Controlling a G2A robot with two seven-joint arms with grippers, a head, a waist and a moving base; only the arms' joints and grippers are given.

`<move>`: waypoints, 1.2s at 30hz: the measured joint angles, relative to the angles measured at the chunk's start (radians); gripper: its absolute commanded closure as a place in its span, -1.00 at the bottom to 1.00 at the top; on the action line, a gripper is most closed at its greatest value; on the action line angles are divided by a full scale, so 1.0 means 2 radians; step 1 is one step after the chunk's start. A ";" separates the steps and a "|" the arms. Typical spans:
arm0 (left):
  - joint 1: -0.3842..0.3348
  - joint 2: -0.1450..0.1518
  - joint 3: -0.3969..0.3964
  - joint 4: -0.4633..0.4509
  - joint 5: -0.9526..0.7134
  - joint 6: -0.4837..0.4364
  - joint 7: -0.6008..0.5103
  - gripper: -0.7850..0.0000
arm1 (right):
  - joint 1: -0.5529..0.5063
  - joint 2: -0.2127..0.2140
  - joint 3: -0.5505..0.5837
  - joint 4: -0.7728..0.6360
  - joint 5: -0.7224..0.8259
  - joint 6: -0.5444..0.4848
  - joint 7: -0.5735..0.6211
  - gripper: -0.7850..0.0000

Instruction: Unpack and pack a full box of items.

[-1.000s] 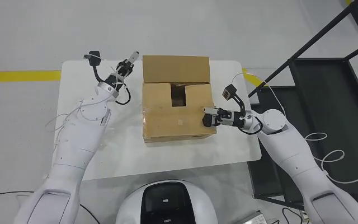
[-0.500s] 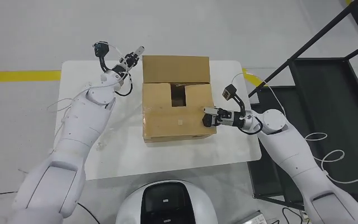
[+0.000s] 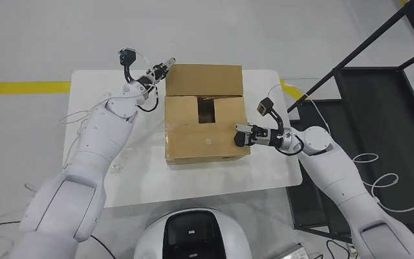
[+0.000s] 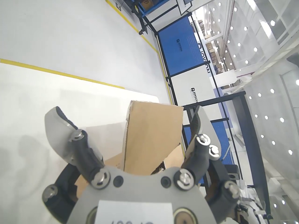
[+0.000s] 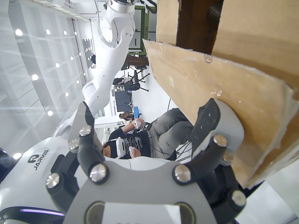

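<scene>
A brown cardboard box [image 3: 206, 139] stands in the middle of the white table [image 3: 129, 175]. Its far flap [image 3: 204, 79] is folded back. A dark gap [image 3: 206, 110] between the top flaps shows the inside. My left gripper [image 3: 167, 64] is open at the far left corner of the box, and the raised flap [image 4: 151, 127] stands just beyond its fingers [image 4: 58, 120]. My right gripper [image 3: 240, 136] is open at the box's right side. One of its pads [image 5: 205, 117] rests against a cardboard flap [image 5: 222, 82], and nothing is between the fingers.
A black metal frame and platform [image 3: 362, 103] stand close to the table's right edge. A yellow line [image 3: 32, 87] runs along the floor to the left. Bare table lies left of and in front of the box.
My left gripper has swung to the right, from beside the box up to the far flap's left corner. The right arm and the box have not moved.
</scene>
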 measured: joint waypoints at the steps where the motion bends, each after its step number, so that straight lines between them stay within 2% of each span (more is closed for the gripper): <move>1: -0.003 -0.002 0.001 0.004 0.003 -0.001 -0.001 -1.00 | 0.000 0.000 0.000 0.000 0.000 0.000 0.000 -1.00; 8: -0.010 -0.012 0.003 0.020 -0.003 -0.017 -0.003 -1.00 | 0.000 0.000 0.000 0.000 0.000 0.000 0.000 -1.00; 17: -0.015 -0.019 -0.016 0.034 -0.059 -0.066 -0.048 -1.00 | 0.000 0.000 0.000 0.000 0.000 0.000 0.000 -1.00; 27: 0.000 -0.004 -0.038 0.023 -0.071 -0.147 -0.088 -1.00 | 0.000 0.000 0.000 0.000 0.000 0.000 0.000 -1.00; 36: 0.034 0.019 -0.065 -0.025 -0.089 -0.205 -0.158 -1.00 | 0.000 0.000 0.000 0.000 0.000 0.000 0.000 -1.00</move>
